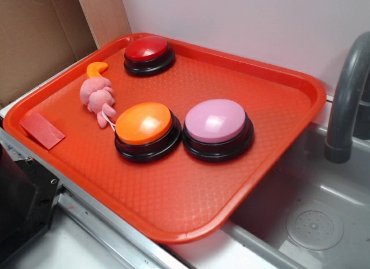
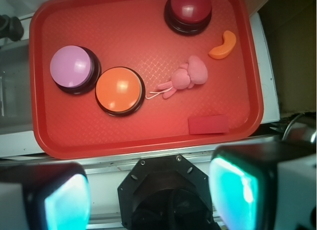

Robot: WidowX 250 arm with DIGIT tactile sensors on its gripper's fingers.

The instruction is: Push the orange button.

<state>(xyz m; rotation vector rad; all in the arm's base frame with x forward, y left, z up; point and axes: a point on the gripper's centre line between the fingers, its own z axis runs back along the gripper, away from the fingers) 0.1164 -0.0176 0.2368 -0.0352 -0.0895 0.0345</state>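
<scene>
Exterior view: red tray (image 1: 277, 115) set at an angle on a grey counter, one corner over a grey sink (image 1: 324, 223); faucet (image 1: 347, 101) at 3 o'clock.
Wrist view: tray seen from above; gripper (image 2: 148, 190) low in frame, off the tray's near edge.
Orange button (image 1: 144, 123): glossy orange dome on a black round base, near tray centre in the exterior view; in the wrist view (image 2: 119, 90) at 9 o'clock from tray centre. Nothing rests on it.
Pink button (image 1: 215, 121): lilac dome, black base, at 3 o'clock of the orange button in the exterior view; bases touching or nearly so.
Red button (image 1: 148, 50): smaller, dark red dome, at 12 o'clock of the orange button in the exterior view, well apart, near the far rim.
Pink toy (image 1: 98, 96): soft, lumpy, with a thin white cord running toward the orange button's base; at 10 o'clock of that button in the exterior view.
Orange crescent (image 1: 96, 68): small curved piece, just beside the toy at its 12 o'clock in the exterior view.
Red block (image 1: 41, 130): flat rectangle just inside the tray's rim, at 9 o'clock of the orange button in the exterior view.
Gripper: fingers (image 2: 233, 190) spread wide, pads teal-lit, nothing between them, clear of every item; at 6 o'clock of the orange button in the wrist view.
Cardboard (image 1: 34, 37): brown panels behind the tray at 10 o'clock in the exterior view.
</scene>
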